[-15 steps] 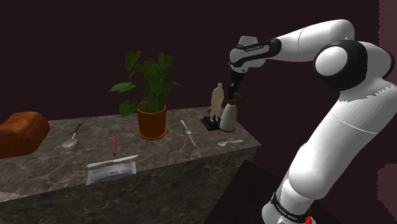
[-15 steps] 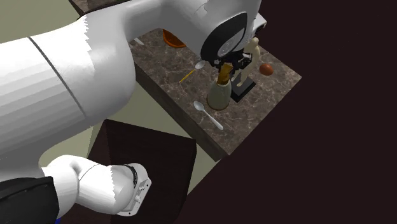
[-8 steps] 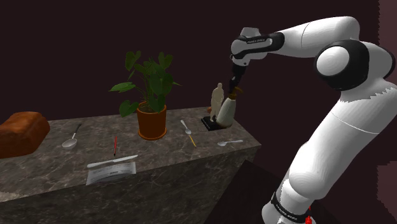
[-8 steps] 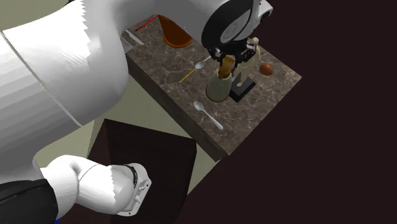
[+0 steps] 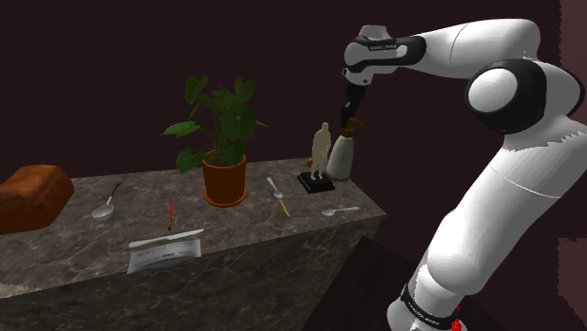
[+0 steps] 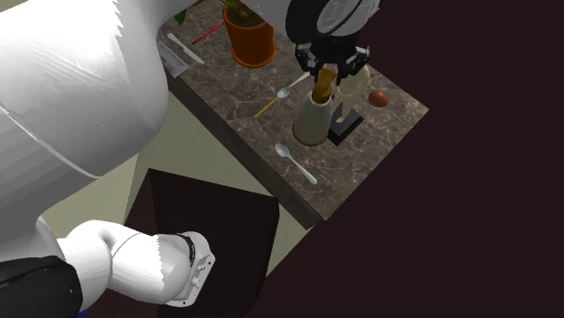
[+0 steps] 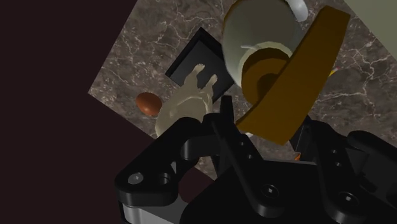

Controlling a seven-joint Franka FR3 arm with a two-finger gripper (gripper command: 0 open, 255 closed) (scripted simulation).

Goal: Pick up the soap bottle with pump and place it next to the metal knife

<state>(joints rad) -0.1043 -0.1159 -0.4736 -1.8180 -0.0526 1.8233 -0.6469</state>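
The soap bottle (image 5: pixel 341 158) hangs just above the counter (image 5: pixel 56 235), at its corner nearest the arm, right beside a pale figurine (image 5: pixel 321 150). The black gripper (image 5: pixel 350 120) is clamped on its brown pump (image 7: pixel 289 83). The knife (image 5: pixel 166 239) lies well apart, along the counter's front edge.

The counter (image 5: pixel 245 224) spans the shoulder view's lower left. A loaf-shaped lump (image 5: pixel 33 196) lies at far left, a potted plant (image 5: pixel 224 171) stands mid-frame, the knife (image 5: pixel 167 238) lies lower left of the plant near the front edge, and the figurine (image 5: pixel 322 152) stands at the counter's right end, the soap bottle (image 5: pixel 341 160) just right of it.
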